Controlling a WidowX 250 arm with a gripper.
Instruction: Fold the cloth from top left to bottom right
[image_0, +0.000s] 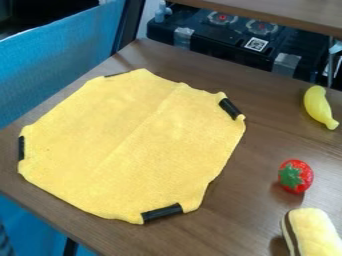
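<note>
Nearest, to the right of the cloth (133, 145), lies a yellow soft toy (315, 235) with a dark stripe, cut off by the view's edge. The cloth itself is spread flat and unfolded on the brown table (230, 220), a faint crease running along its middle. Black strips sit at its near end (162, 213), left side (21, 148), right side (230, 108) and far left edge (117, 74). Right of the cloth is a red strawberry (304, 176) with green leaves; farther back on that side, a yellow banana (318, 106). Beyond the cloth stands a black case (214, 40). I cannot tell whether the gripper is released, clenched or grasping anything.
</note>
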